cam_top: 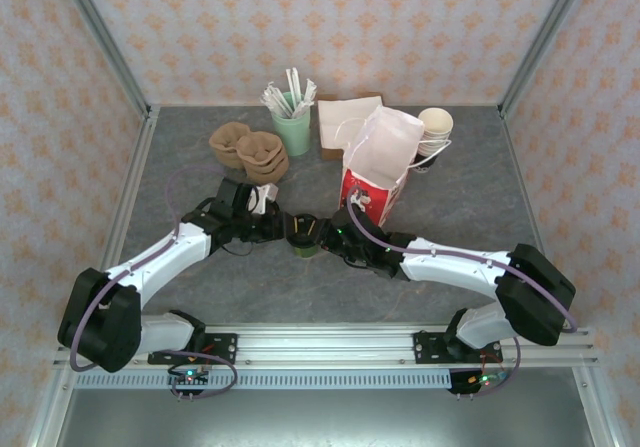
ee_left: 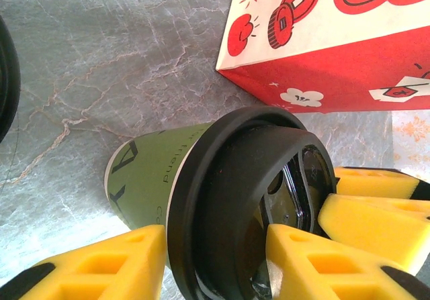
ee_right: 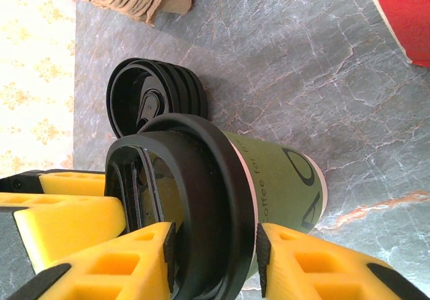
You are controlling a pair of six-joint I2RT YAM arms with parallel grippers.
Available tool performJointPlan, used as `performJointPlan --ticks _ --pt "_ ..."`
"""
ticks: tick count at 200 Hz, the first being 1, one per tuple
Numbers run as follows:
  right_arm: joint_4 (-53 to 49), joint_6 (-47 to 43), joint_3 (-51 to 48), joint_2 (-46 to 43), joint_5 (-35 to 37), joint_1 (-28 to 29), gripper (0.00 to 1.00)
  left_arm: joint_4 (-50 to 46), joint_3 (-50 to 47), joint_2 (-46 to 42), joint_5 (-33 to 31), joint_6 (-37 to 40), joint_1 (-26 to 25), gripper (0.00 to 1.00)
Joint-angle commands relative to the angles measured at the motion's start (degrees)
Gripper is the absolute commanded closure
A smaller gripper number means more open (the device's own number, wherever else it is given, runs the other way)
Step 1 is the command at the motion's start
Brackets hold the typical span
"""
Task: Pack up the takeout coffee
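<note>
The takeout coffee (cam_top: 304, 240), a short green paper cup with a black lid, stands on the table just left of the tall red bag (cam_top: 375, 182). Both grippers meet at it. My left gripper (ee_left: 215, 246) is shut across the lid: one yellow finger sits under the rim beside the cup wall (ee_left: 154, 172), the other on the lid top. My right gripper (ee_right: 215, 246) clamps the same lid from the opposite side of the cup (ee_right: 289, 179). The right gripper's fingers (ee_left: 376, 213) show past the lid in the left wrist view. The bag's lower corner (ee_left: 322, 38) is close behind.
A stack of loose black lids (ee_right: 158, 92) lies right beside the cup. Brown cardboard carriers (cam_top: 250, 149), a green holder of wrapped sticks (cam_top: 292, 117), white napkins (cam_top: 345, 122) and stacked cream cups (cam_top: 435, 127) line the back. Patterned walls enclose the table.
</note>
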Motion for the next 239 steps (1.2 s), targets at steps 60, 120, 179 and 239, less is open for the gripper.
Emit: performJointPlan --ticks 60,120,179,239 --pt "-10.4 -2.5 3.5 -0.1 1.4 -0.2 0.54 -7.3 2.5 -1.3 -1.0 0.0 -0.2 0.53" --pt "-10.5 -3.5 5.1 -0.4 0.3 -0.3 0.47 -7.7 4.6 -1.0 -0.5 0.0 -0.2 0.52" --pt "-12.2 -4.2 7.2 -0.1 0.7 -0.3 0.43 -9.0 5.6 -0.9 -2.1 0.7 -0.3 0.47" --pt "-16.3 -5.1 10.3 -0.8 1.1 -0.4 0.41 -12.8 9.1 -2.4 -4.3 1.8 -0.3 0.45"
